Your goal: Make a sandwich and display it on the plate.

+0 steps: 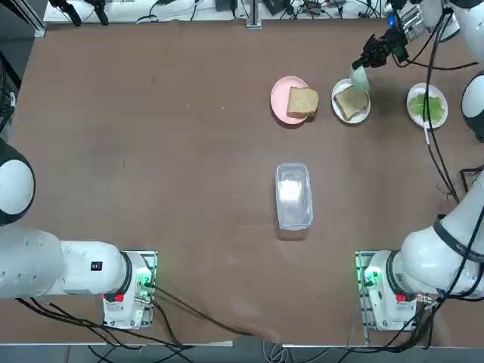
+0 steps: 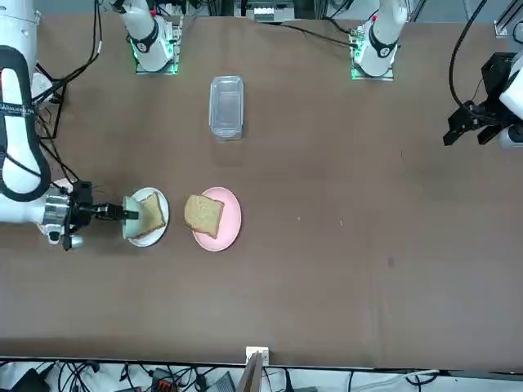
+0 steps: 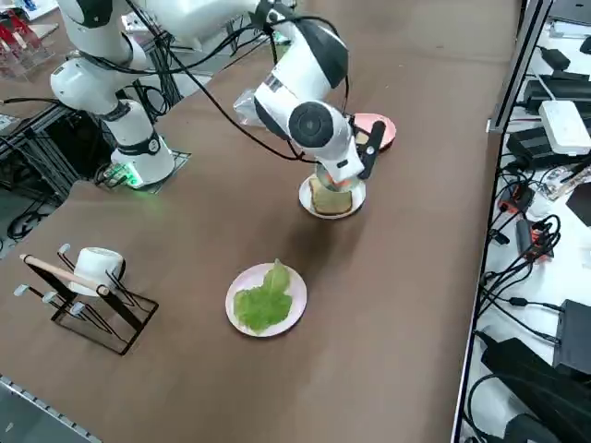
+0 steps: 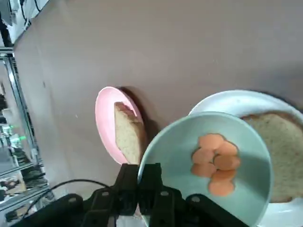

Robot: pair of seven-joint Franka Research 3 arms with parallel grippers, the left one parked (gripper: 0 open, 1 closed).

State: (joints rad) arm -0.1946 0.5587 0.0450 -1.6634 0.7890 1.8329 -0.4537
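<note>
Jaws of your right gripper clamp the bowl rim, tilted over bread on the plate.

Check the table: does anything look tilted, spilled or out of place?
The pale-green bowl, gripped at its rim by the right gripper, is tipped steeply over the bread slice on the white plate. Its orange slices have not spilled.

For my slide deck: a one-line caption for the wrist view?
Right gripper tips green bowl of orange slices over bread on white plate.
</note>
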